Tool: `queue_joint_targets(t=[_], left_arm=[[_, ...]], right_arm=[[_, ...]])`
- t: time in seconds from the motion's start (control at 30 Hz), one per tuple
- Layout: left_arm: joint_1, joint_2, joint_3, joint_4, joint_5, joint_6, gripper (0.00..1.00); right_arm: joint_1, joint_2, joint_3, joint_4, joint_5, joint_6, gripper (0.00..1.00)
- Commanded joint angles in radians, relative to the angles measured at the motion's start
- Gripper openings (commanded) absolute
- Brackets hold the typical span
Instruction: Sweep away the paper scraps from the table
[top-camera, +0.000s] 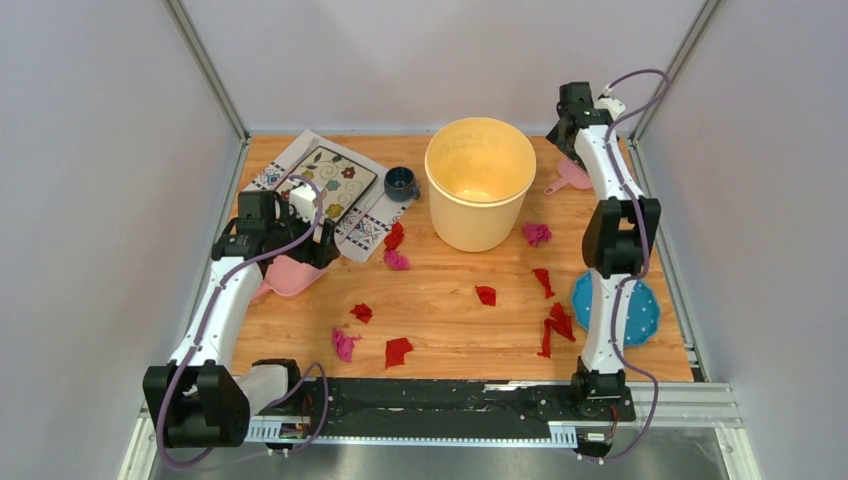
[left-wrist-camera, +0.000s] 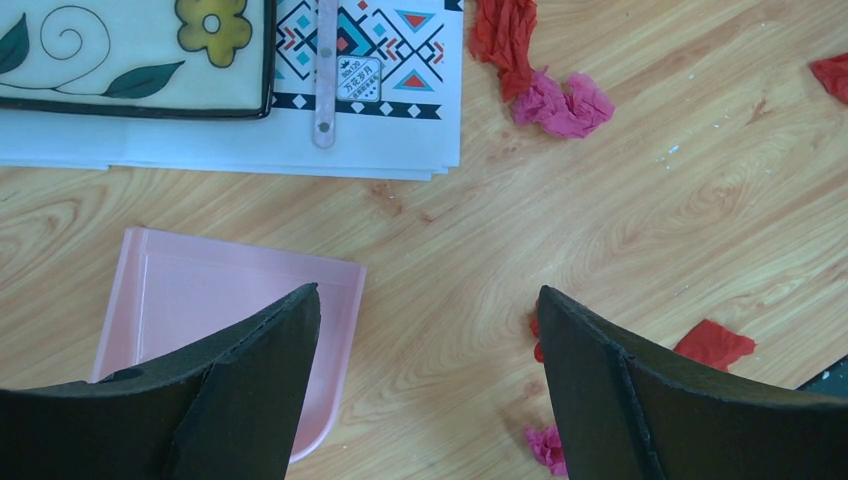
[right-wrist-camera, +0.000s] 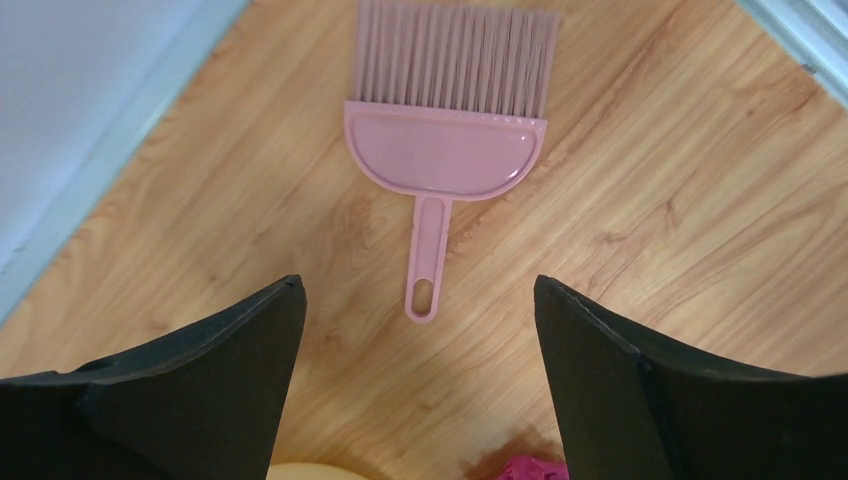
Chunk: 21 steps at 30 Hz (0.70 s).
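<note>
Jaws on both arms gape empty. Top view: paper scraps (top-camera: 486, 295) lie scattered over the worktop (top-camera: 450, 335) in front of the yellow bucket (top-camera: 480, 225). Left wrist: spread jaws over the pink dustpan (left-wrist-camera: 200, 290) edge. Right wrist: spread jaws above the pink brush (right-wrist-camera: 445, 155).

Red and pink paper scraps (top-camera: 486, 295) scattered across table (top-camera: 450, 335), yellow bucket (top-camera: 475, 225) behind them
</note>
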<state>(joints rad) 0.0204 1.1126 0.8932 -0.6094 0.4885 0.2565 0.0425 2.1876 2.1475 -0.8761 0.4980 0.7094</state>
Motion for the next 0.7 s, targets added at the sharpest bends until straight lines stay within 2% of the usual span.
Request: queue_joint_targets(t=[0.0, 0.13, 0.3, 0.47, 0.67], left_arm=[[0.004, -0.011, -0.003, 0.013, 0.005, 0.021, 0.86], [0.004, -0.01, -0.007, 0.004, -0.005, 0.033, 0.86], [0.004, 0.009, -0.008, 0.019, -0.004, 0.021, 0.85], [0.004, 0.015, -0.011, 0.031, 0.004, 0.013, 0.85], [0.006, 0.009, -0.017, 0.023, -0.01, 0.024, 0.85]], right_arm=[[0.0, 0.116, 0.178, -0.153, 0.025, 0.049, 0.87], [0.0, 0.181, 0.145, -0.118, 0.031, -0.024, 0.88], [0.002, 0.189, 0.074, -0.06, -0.045, -0.079, 0.88], [-0.001, 0.236, 0.093, -0.041, -0.136, -0.062, 0.88], [-0.029, 0.31, 0.132, -0.047, -0.214, 0.013, 0.8]])
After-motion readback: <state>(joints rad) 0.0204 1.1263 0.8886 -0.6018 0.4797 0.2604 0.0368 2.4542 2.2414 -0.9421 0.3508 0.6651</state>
